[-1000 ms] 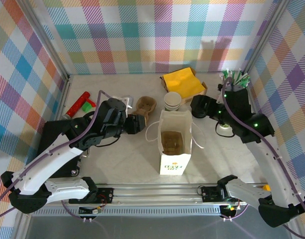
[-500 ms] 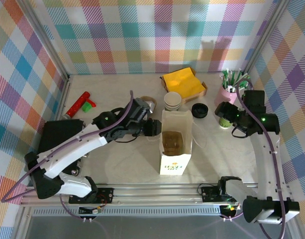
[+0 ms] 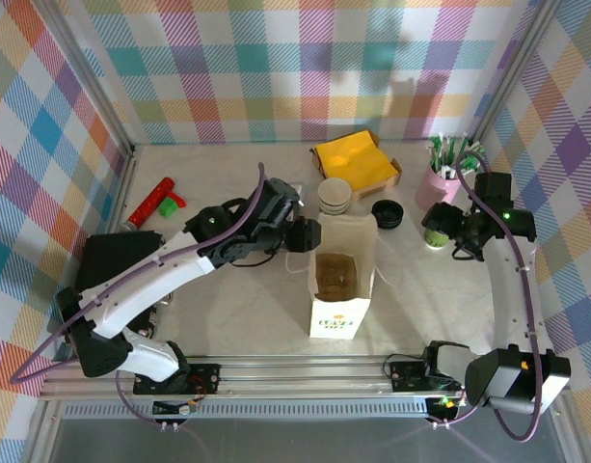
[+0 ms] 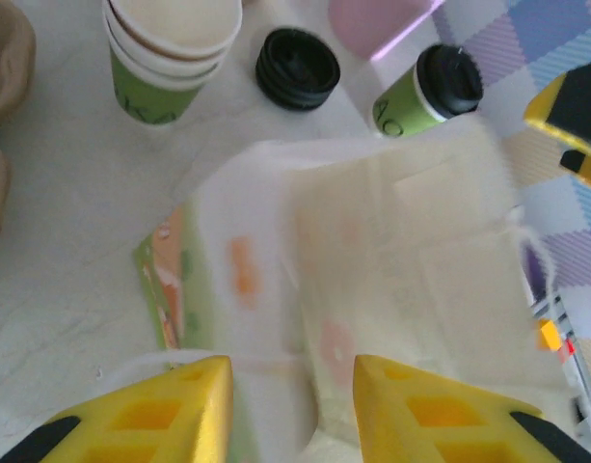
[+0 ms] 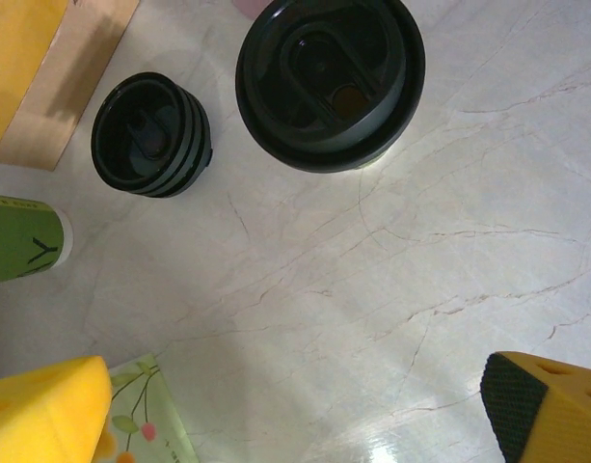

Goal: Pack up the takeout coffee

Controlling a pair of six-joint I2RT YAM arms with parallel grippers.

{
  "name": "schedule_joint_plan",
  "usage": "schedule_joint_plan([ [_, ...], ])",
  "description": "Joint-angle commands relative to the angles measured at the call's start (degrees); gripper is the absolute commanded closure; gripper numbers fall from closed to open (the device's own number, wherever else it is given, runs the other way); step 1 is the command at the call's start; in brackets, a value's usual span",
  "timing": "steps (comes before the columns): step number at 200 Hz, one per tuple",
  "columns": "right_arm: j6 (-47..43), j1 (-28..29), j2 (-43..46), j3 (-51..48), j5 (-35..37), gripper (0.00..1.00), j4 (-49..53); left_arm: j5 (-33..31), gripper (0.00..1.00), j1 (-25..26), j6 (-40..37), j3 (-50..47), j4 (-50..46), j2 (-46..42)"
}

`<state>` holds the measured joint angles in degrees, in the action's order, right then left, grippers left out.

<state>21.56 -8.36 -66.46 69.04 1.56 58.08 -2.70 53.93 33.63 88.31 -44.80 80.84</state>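
coffee cup (image 3: pixel 435 234): light, thin, crushable; best pinched gently at the green band. right gripper (image 5: pixel 295 410) wide apart by it. left gripper (image 4: pixel 290 415) at bag (image 3: pixel 335 318), hold unclear.

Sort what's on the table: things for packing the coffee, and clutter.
For the job: lidded coffee cup, paper bag.
Lying about: stack of empty cups, spare black lids, pink cup of sticks, yellow napkins, red object.
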Motion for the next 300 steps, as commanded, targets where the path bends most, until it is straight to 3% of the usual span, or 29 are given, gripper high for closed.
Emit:
schedule_joint_plan([
  [1, -1.5, -1.0, -0.3, 2.3, 1.2, 0.01, -0.8, -5.5, 0.60, 0.9, -0.1, 3.4, -3.9, -2.5],
  [54, -2.6, -1.9, -2.7, 2.5, 2.6, 0.01, -1.9, -5.0, 0.50, 1.1, -1.3, 1.4, -4.0, -0.7],
  [79, -3.2, -2.0, -4.0, 1.9, 3.4, 0.00, -3.2, -3.7, 0.50, 1.1, -2.6, 2.3, -4.5, 2.7],
  [100, -4.0, -2.0, -5.8, 1.7, 3.6, 0.00, -4.1, -4.4, 0.56, 1.0, -2.7, 4.1, -6.6, 6.2],
  [133, -5.7, -1.9, -9.6, 2.3, 4.0, 0.01, -5.3, -7.8, 0.83, 1.0, -2.8, 4.6, -5.5, 7.8],
  [156, -6.3, -2.0, -12.2, 3.9, 4.3, 0.00, -5.4, -11.8, 0.94, 0.8, -1.3, 5.7, -5.9, 7.8],
  [198, -7.6, -2.0, -15.7, 5.7, 4.6, 0.03, -6.5, -13.0, 0.98, -1.9, 2.0, 6.0, -5.8, 7.8],
  [300, -11.0, -2.6, -24.3, 11.5, 5.2, 0.08, -6.0, -7.9, 0.99, -7.3, 6.0, 2.6, -1.9, 7.5],
])
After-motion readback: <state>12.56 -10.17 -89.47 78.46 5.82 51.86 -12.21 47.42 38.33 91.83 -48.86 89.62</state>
